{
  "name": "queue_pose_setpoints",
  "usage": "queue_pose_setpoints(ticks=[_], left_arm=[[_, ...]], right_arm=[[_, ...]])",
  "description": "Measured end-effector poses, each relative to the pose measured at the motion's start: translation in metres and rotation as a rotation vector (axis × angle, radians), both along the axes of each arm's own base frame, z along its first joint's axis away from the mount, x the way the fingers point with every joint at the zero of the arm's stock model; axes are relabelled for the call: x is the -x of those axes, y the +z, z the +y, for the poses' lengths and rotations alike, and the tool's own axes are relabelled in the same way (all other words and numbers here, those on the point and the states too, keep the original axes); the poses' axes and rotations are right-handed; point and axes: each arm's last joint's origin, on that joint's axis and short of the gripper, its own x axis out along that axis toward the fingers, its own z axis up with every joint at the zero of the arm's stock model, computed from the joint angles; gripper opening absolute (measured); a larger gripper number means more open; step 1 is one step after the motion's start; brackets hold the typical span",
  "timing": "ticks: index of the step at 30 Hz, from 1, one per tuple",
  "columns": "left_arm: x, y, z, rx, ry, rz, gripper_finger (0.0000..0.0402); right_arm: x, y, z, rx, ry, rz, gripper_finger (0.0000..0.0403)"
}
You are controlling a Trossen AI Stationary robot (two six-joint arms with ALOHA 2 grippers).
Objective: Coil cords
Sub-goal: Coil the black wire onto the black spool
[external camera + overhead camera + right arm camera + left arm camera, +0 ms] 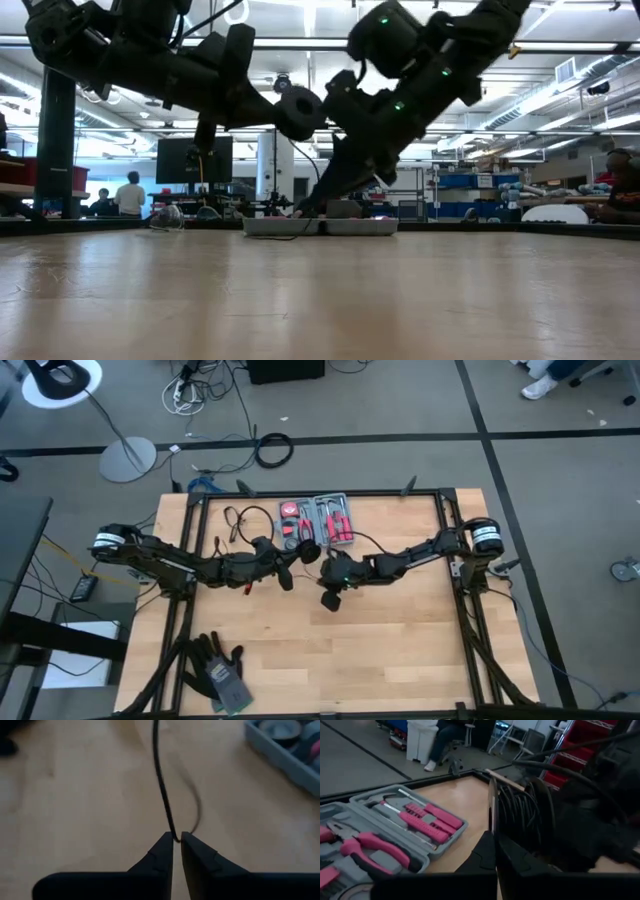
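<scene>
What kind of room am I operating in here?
Probably a robotics lab or workshop. The low view shows a monitor, storage shelving and people at benches; the high view shows loose cables and a lamp stand on the taped floor.

Near half of table (400,660): we see bare wood, open to a gripper from that side.
Near left corner: we find black gloves (222,672) lying there, narrowing the way.
Centre: we have the left gripper (300,552) and right gripper (322,568) close together, little gap between them.
Far edge: we see the tool kit (315,521), open, just beyond both grippers, blocking a low pass.
Far left: we note a pair of glasses lying on the wood beside the kit.
Sides: we see frame rails (452,550) bounding the table.
Right gripper tips: we see cord running up from them.
</scene>
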Motion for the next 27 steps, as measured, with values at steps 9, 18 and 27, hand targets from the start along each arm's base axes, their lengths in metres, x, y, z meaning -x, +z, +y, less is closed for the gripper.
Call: queue_pose_setpoints(ticks=[9,18,27], left_arm=[[0.000,0.000,0.000,0.000,-0.002,-0.003,0.0000],[-0.001,0.004,-0.001,0.003,-0.048,-0.045,0.0000],[-0.001,0.008,-0.002,0.005,-0.064,-0.092,0.0000]], right_arm=[[0.051,-0.022,0.016,-0.073,-0.055,-0.224,0.0037],[0.085,-0.033,0.022,-0.045,-0.049,-0.393,0.0037],[0.053,-0.012,0.021,0.228,0.085,-0.324,0.0037]])
